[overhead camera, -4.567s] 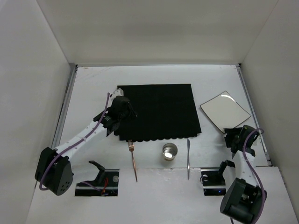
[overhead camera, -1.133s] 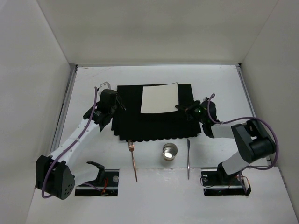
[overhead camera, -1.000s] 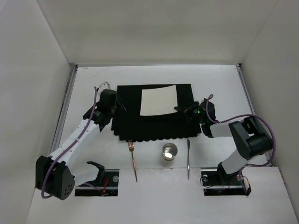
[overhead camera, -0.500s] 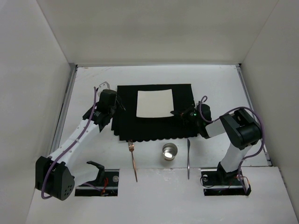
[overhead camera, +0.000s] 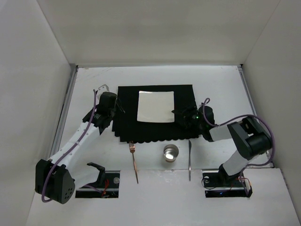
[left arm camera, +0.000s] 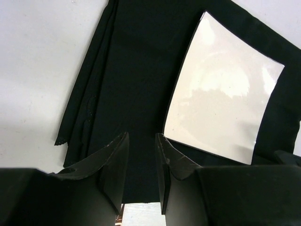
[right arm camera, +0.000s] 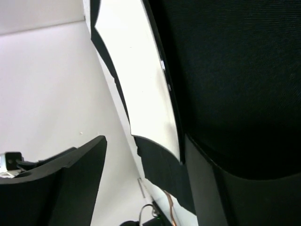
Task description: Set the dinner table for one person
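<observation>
Left end effector (overhead camera: 114,106) covers the placemat's (overhead camera: 155,128) bunched left edge

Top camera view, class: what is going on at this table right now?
Two robot arms are setting a place on the dinner table. The square white plate lies on the black placemat. The right gripper sits open at the plate's right edge, not gripping it. The left gripper, fingers slightly apart and empty, is at the placemat's left edge. A fork, cup and knife wait off the mat, nearer the arms.
</observation>
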You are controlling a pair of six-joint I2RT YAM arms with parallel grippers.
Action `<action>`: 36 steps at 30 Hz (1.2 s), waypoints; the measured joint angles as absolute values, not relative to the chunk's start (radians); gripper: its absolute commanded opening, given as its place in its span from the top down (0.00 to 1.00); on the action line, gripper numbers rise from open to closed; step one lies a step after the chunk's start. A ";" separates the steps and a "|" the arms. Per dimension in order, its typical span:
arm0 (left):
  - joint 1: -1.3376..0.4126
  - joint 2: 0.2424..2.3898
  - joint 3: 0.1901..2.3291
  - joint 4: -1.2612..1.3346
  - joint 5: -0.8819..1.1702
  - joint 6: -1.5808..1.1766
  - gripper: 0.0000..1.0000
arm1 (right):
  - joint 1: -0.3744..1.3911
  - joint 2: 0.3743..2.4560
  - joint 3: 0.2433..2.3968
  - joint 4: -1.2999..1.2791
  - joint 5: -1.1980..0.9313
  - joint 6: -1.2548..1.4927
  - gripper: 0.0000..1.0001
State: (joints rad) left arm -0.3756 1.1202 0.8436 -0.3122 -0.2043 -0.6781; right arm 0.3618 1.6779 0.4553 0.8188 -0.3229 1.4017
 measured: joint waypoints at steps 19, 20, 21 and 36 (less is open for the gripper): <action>-0.428 1.203 0.844 -0.214 -0.218 -0.695 0.88 | 0.538 0.823 0.540 -0.224 -0.105 0.930 0.87; -0.439 1.218 0.847 -0.210 -0.218 -0.695 0.88 | 0.562 0.793 0.564 -0.293 -0.095 0.907 0.84; -0.446 1.231 0.850 -0.205 -0.217 -0.694 0.88 | 0.590 0.768 0.592 -0.364 -0.084 0.884 0.79; -0.471 1.321 0.874 -0.147 -0.186 -0.694 0.79 | 0.976 1.020 0.802 -0.726 0.068 0.775 0.51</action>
